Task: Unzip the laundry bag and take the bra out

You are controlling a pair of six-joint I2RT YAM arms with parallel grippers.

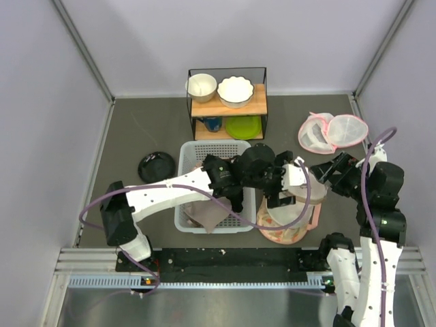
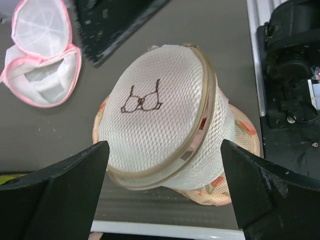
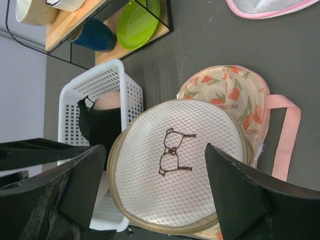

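Observation:
The laundry bag [image 1: 291,204] is a white mesh drum with a brown bra drawing on its round lid. It rests tilted on a flat peach floral piece. A tan zip band runs round the lid, which looks partly open. No bra shows through the mesh. My left gripper [image 1: 276,185] hovers over the bag, open and empty; in the left wrist view the bag [image 2: 155,110] lies between and beyond the spread fingers [image 2: 164,155]. My right gripper [image 1: 325,172] is open just right of the bag; in the right wrist view it [image 3: 155,155] frames the lid [image 3: 180,170].
The peach floral piece [image 1: 283,235] has a pink strap on its right. A white basket [image 1: 185,221] holding dark and beige cloth stands left of the bag. A wire shelf [image 1: 227,102] with bowls stands behind, a pink-trimmed twin-dome mesh bag [image 1: 332,131] at the back right, and a black dish [image 1: 157,165] at the left.

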